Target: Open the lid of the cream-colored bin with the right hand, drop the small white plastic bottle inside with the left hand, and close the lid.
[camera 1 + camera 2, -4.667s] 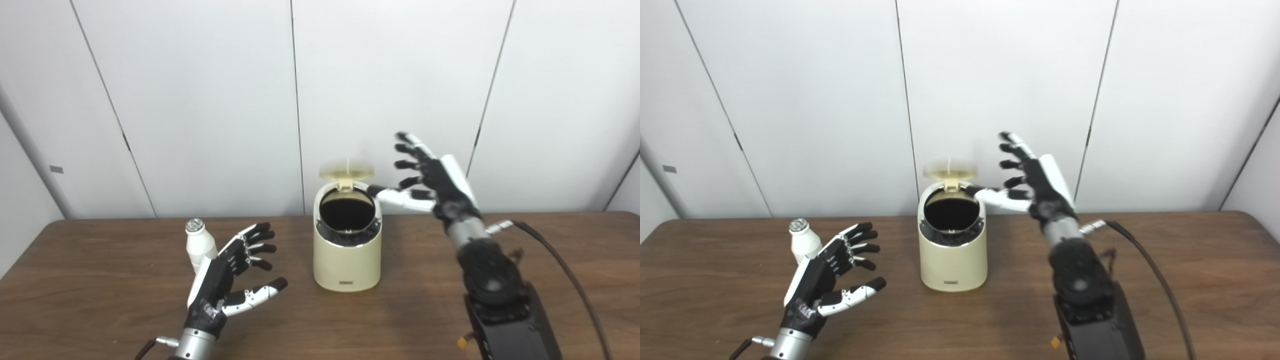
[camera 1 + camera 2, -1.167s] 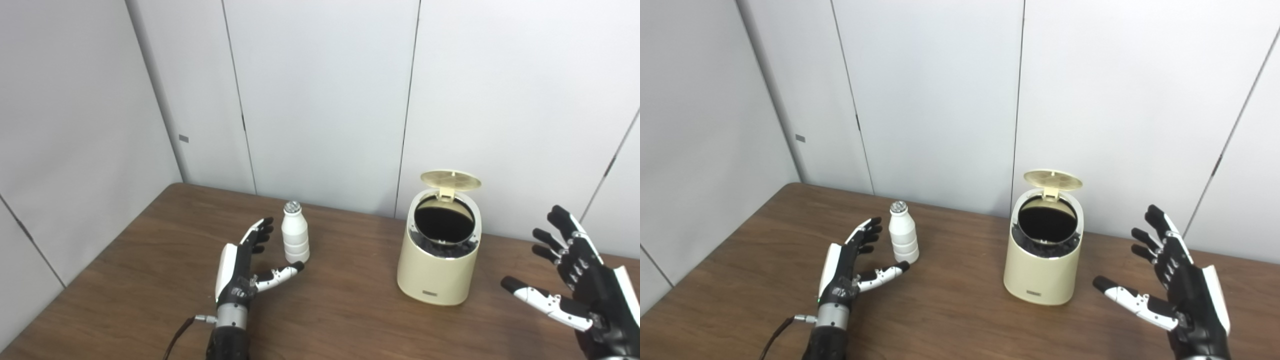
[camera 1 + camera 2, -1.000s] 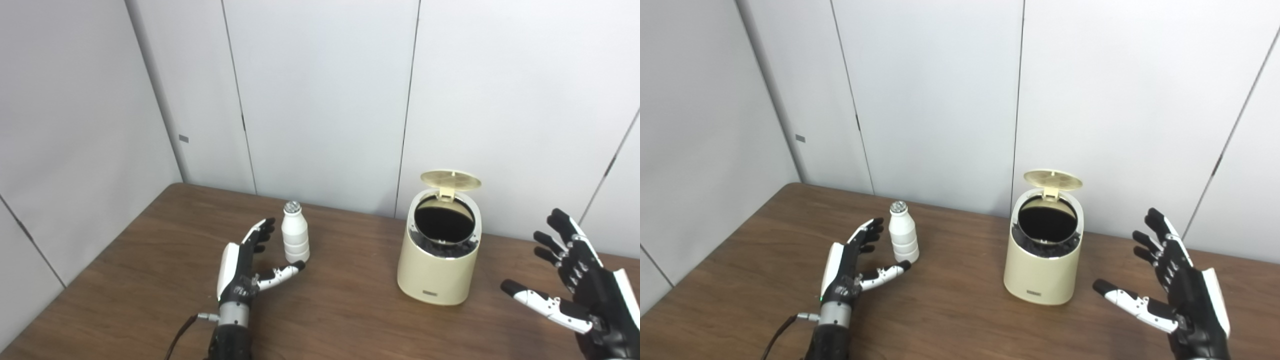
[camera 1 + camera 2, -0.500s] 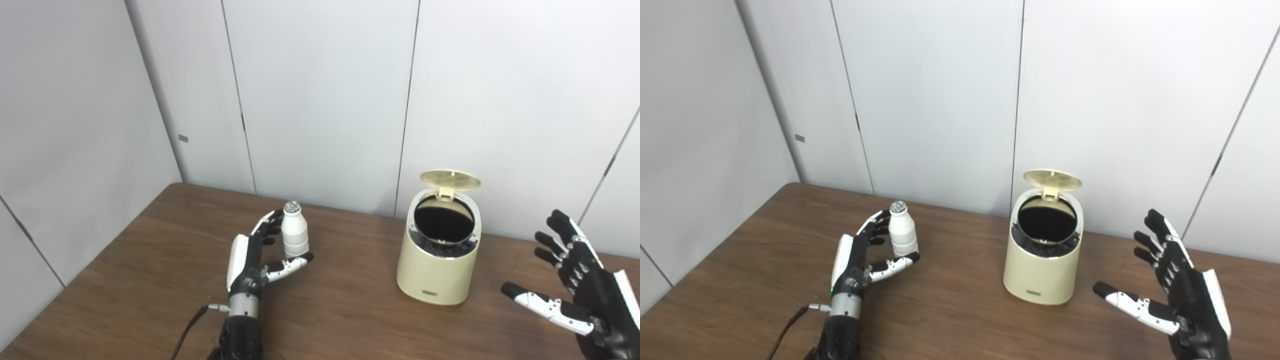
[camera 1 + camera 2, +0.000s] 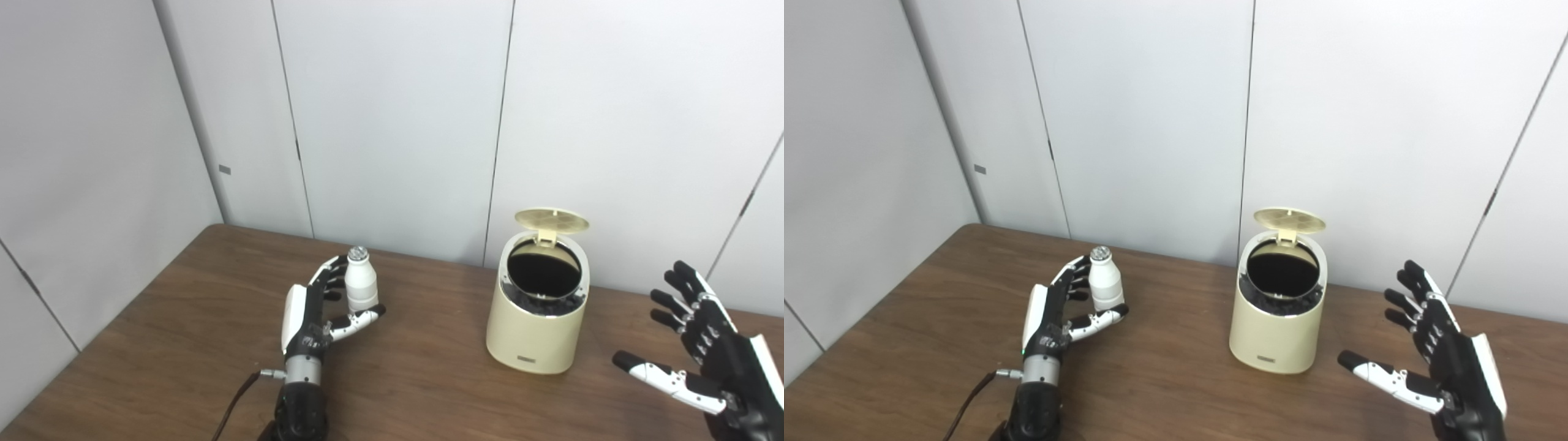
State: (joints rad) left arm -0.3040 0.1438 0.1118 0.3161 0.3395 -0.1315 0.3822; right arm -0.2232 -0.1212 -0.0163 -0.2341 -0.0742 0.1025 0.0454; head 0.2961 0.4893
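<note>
The left hand (image 5: 309, 309) had moved over to the small white bottle (image 5: 361, 286), its fingers (image 5: 334, 274) now cupping it upright on the counter (image 5: 184, 318). The cream bin (image 5: 538, 318) stood lid (image 5: 552, 219) raised. The right hand (image 5: 713, 355) hovered, fingers spread, holding nothing.

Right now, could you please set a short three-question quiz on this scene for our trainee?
1. True or false: the lid of the cream-colored bin is closed.
2. Which hand is at the small white plastic bottle: A) left hand, B) right hand, C) neither?
3. Fill in: the bottle stands upright on the ____ to the left of the bin.

Key
1. False: the lid stands raised at the back and the dark opening shows.
2. A: its fingers lie behind the bottle and its thumb in front; the right hand hangs open, right of the bin.
3. table.
</note>
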